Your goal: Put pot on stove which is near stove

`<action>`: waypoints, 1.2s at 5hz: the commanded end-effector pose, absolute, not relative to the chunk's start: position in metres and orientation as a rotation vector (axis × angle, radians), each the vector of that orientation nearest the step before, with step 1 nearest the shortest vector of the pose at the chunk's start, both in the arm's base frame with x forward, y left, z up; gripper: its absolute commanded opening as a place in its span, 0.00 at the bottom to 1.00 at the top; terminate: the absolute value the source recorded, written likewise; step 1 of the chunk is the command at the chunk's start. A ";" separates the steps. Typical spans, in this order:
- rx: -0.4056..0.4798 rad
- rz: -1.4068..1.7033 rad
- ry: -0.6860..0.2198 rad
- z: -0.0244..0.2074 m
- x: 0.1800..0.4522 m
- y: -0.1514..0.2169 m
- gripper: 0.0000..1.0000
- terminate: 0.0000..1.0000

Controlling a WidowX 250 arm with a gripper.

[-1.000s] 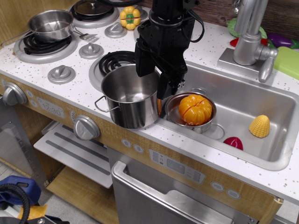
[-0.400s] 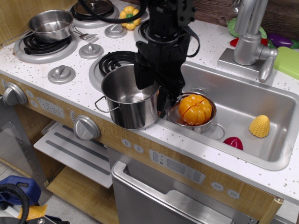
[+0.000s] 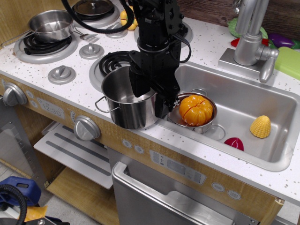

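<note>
Speckled counter: tool point(image 3: 149, 96) straddles pot point(image 3: 125, 101) rim, grip unclear; pumpkin pot point(image 3: 194, 112) in sink to right, stove point(image 3: 70, 51) behind.

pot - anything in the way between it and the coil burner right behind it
Nothing visible blocks it. The pot stands at the counter's front edge, overlapping the front-right burner, whose coil is bare. The tool straddles the pot's right rim. The small pot with the pumpkin sits in the sink, off the path.
</note>
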State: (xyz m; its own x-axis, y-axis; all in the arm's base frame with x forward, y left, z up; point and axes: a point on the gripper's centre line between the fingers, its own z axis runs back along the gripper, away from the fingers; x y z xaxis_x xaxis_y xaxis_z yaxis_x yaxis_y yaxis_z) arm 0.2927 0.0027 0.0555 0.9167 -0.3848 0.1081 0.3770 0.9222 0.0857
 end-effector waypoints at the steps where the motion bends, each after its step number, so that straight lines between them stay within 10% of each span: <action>1: 0.066 -0.389 -0.169 0.052 0.293 0.007 1.00 0.00; 2: 0.040 -0.367 -0.201 0.044 0.290 0.008 1.00 0.00; 3: 0.019 -0.358 -0.226 0.039 0.289 0.011 0.00 0.00; 6: 0.081 -0.380 -0.226 0.046 0.291 0.014 0.00 0.00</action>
State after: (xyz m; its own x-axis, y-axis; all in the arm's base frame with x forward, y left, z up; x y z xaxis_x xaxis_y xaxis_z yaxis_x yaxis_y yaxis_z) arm 0.2819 0.0210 0.0394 0.9068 -0.4056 0.1145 0.3912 0.9111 0.1297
